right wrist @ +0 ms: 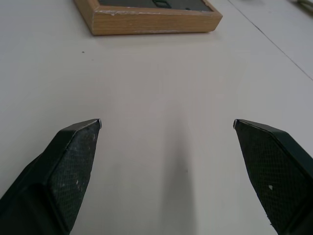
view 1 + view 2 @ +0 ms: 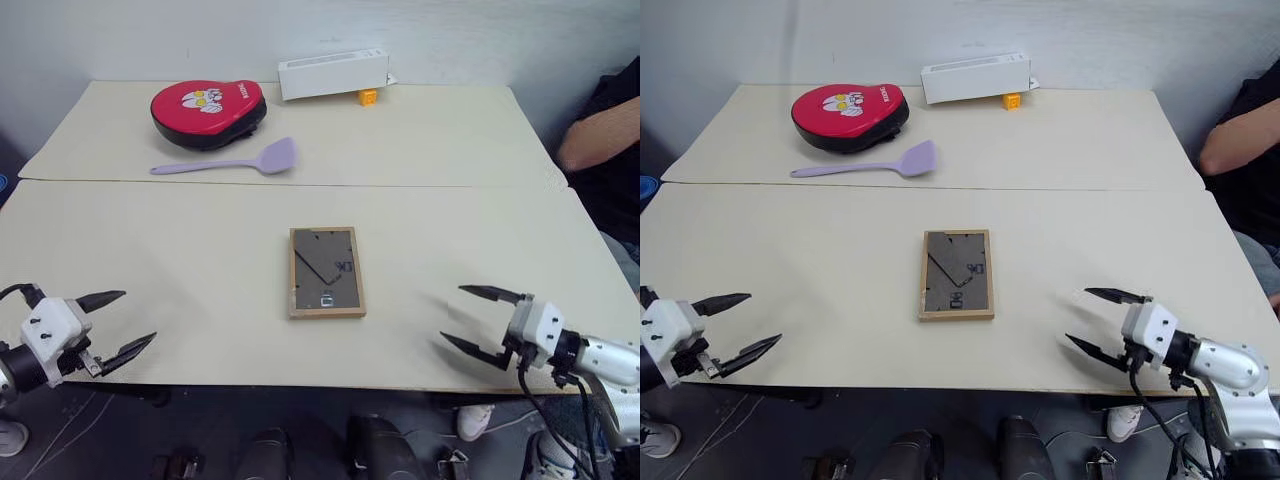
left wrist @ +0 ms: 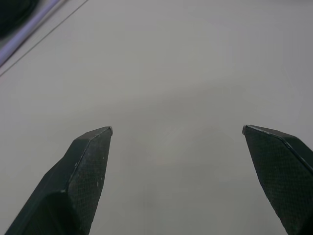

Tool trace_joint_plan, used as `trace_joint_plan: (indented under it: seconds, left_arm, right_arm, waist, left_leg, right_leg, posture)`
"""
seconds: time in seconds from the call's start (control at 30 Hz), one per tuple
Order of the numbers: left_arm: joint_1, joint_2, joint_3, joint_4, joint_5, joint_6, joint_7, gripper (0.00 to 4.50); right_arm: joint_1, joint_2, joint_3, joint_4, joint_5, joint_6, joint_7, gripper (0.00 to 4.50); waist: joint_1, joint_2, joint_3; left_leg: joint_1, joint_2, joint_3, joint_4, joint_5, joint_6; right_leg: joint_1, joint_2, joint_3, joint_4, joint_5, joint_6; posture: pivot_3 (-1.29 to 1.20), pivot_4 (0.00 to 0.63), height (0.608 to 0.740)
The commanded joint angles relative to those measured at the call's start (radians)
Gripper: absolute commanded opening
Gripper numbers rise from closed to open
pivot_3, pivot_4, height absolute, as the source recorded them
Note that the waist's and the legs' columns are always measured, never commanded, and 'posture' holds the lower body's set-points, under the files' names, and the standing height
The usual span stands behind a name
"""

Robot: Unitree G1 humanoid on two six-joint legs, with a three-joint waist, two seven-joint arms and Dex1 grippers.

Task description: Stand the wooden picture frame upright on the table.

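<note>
The wooden picture frame (image 2: 326, 272) lies flat, dark back up, near the middle of the near section of the table (image 2: 180, 240). Its light-wood edge also shows in the right wrist view (image 1: 146, 19), ahead of the fingers. My left gripper (image 2: 138, 320) hovers open over the table's front left corner, well left of the frame. Over the front right edge my right gripper (image 2: 450, 315) stands open, pointing toward the frame with bare tabletop between. Neither holds anything.
On the far section lie a red and black pad (image 2: 208, 110), a lilac spatula (image 2: 235, 162), a long white box (image 2: 332, 74) and a small yellow piece (image 2: 368, 96). A person's arm (image 2: 600, 135) is at the right edge. A seam (image 2: 300, 184) joins the sections.
</note>
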Motion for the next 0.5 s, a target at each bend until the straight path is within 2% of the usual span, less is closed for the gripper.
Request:
trace_joint_plan:
  seconds: [0.03, 0.2, 0.23, 0.3, 0.33, 0.43, 0.5]
  left_arm:
    - [0.002, 0.005, -0.005, -0.021, 0.006, -0.012, -0.005, 4.50]
    - [-0.005, 0.008, -0.047, -0.139, -0.074, 0.175, 0.004, 4.50]
    - [-0.043, 0.009, -0.096, -0.185, -0.102, 0.233, 0.007, 4.50]
    - [-0.145, 0.009, -0.216, -0.239, -0.075, 0.305, 0.037, 4.11]
    - [-0.195, 0.005, -0.271, -0.251, -0.059, 0.348, 0.055, 3.84]
    - [-0.317, -0.028, -0.387, -0.229, 0.012, 0.401, 0.122, 3.01]
    - [-0.420, -0.090, -0.471, -0.182, 0.065, 0.426, 0.187, 2.30]
  right_arm:
    - [-0.005, 0.005, -0.015, -0.038, 0.002, -0.026, -0.012, 4.48]
    - [-0.042, 0.024, 0.003, -0.061, 0.018, 0.019, -0.029, 4.48]
    - [-0.072, 0.031, 0.035, -0.123, 0.057, 0.127, -0.043, 4.31]
    - [-0.131, 0.035, 0.104, -0.205, 0.072, 0.326, -0.075, 3.88]
    - [-0.160, 0.039, 0.132, -0.215, 0.041, 0.362, -0.089, 3.49]
    - [-0.225, 0.063, 0.177, -0.187, -0.055, 0.363, -0.140, 2.54]
    - [-0.279, 0.094, 0.212, -0.143, -0.111, 0.331, -0.168, 1.73]
  waist:
    - [0.000, 0.000, 0.000]
    - [0.001, 0.000, 0.000]
    - [0.001, 0.000, 0.000]
    - [0.002, 0.001, 0.001]
    - [0.002, 0.001, 0.001]
    - [0.005, 0.002, 0.000]
    - [0.006, 0.002, 0.000]
  left_leg:
    - [0.001, 0.000, 0.000, 0.000, 0.000, 0.000]
    - [0.001, 0.000, -0.001, 0.000, 0.000, 0.000]
    - [0.001, 0.000, -0.001, 0.000, 0.000, 0.000]
    - [0.001, 0.000, -0.001, 0.000, 0.000, -0.001]
    - [0.001, 0.000, -0.002, 0.002, 0.000, -0.001]
    - [0.002, 0.000, -0.003, 0.002, 0.000, -0.002]
    - [0.001, 0.000, -0.004, 0.001, 0.003, -0.007]
  right_leg:
    - [0.001, 0.000, 0.000, 0.000, 0.000, 0.000]
    - [0.001, 0.000, 0.000, 0.000, 0.000, 0.000]
    - [0.001, 0.000, 0.000, 0.000, 0.000, 0.000]
    - [0.002, 0.000, 0.000, 0.000, 0.000, 0.000]
    - [0.003, 0.000, -0.001, 0.002, 0.000, 0.000]
    - [0.004, 0.000, -0.003, 0.001, 0.000, 0.000]
    - [0.004, 0.000, -0.003, 0.000, 0.000, 0.000]
  posture:
    - [0.00, 0.150, 0.740]
    - [0.00, 0.150, 0.740]
    - [0.00, 0.150, 0.740]
    - [0.00, 0.150, 0.740]
    - [0.00, 0.150, 0.740]
    - [0.00, 0.150, 0.740]
    - [0.00, 0.150, 0.740]
